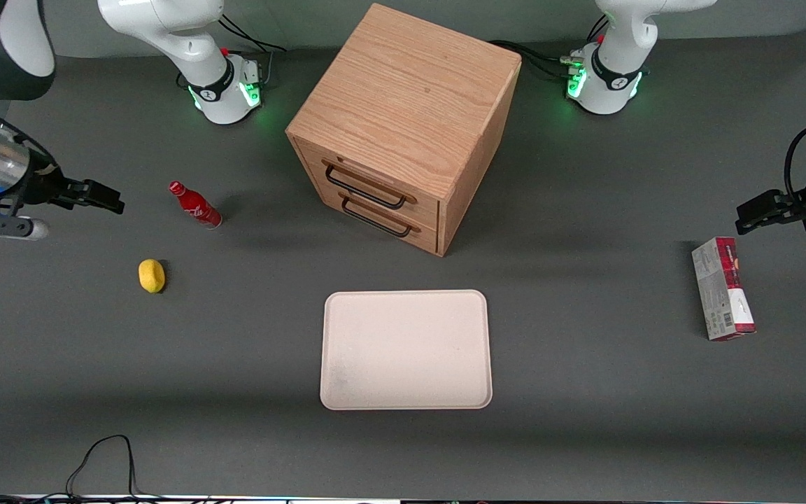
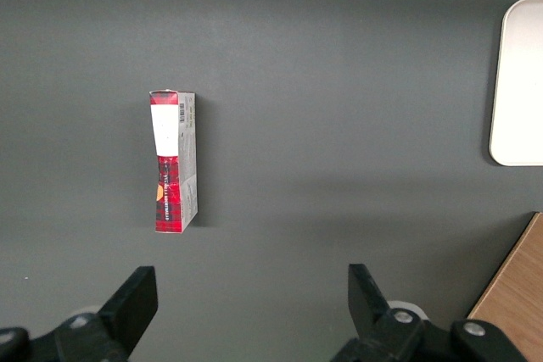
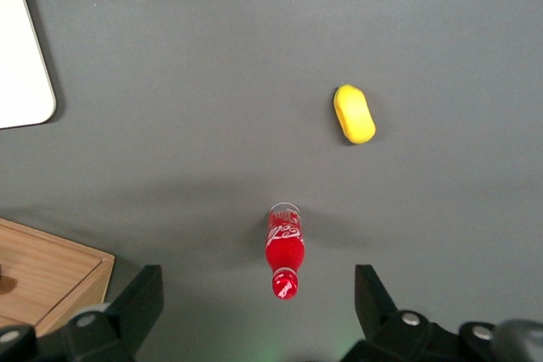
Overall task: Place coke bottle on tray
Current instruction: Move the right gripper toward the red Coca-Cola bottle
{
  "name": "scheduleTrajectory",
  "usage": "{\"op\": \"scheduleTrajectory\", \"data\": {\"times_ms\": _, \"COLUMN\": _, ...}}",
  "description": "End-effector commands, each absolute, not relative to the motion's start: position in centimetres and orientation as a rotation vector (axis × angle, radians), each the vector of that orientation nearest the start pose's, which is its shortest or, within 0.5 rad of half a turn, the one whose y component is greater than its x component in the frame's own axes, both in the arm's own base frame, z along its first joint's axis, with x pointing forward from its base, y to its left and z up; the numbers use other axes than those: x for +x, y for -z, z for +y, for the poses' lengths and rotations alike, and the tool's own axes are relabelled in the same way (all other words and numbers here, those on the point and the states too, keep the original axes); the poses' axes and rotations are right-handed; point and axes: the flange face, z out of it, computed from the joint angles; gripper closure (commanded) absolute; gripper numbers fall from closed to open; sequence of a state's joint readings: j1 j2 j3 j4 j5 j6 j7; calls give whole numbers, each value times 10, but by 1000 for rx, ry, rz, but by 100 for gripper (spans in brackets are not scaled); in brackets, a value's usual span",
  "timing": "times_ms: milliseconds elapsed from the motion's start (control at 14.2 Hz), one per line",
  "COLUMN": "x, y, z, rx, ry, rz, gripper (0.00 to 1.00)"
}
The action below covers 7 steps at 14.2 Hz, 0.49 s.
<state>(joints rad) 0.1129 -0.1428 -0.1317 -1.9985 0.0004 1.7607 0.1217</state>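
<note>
The coke bottle [image 1: 195, 205], small, red and capped, stands upright on the dark table toward the working arm's end. In the right wrist view the coke bottle [image 3: 285, 247] is seen from above, with its cap between the lines of the two fingers and well below them. My gripper [image 1: 110, 198] hovers above the table beside the bottle, farther toward the working arm's end. The gripper [image 3: 257, 287] is open and holds nothing. The cream tray [image 1: 406, 348] lies flat and bare in front of the cabinet's drawers, and the tray's corner [image 3: 21, 57] shows in the right wrist view.
A yellow lemon [image 1: 152, 275] lies nearer to the front camera than the bottle. The oak two-drawer cabinet [image 1: 403, 126] stands mid-table. A red-and-grey carton [image 1: 723, 288] lies toward the parked arm's end. A black cable [image 1: 102, 455] loops at the table's front edge.
</note>
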Motion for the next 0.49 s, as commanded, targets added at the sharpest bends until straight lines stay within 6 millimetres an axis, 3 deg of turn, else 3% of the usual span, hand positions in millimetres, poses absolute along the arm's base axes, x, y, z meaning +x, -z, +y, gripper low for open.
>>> {"op": "scheduleTrajectory", "data": {"times_ms": 0, "x": 447, "y": -463, "z": -9, "rx": -3092, "ry": -76, "rz": 167, "gripper": 0}}
{"op": "scheduleTrajectory", "data": {"times_ms": 421, "x": 394, "y": -376, "z": 0, "rx": -3095, "ry": -6, "rz": 128, "gripper": 0}}
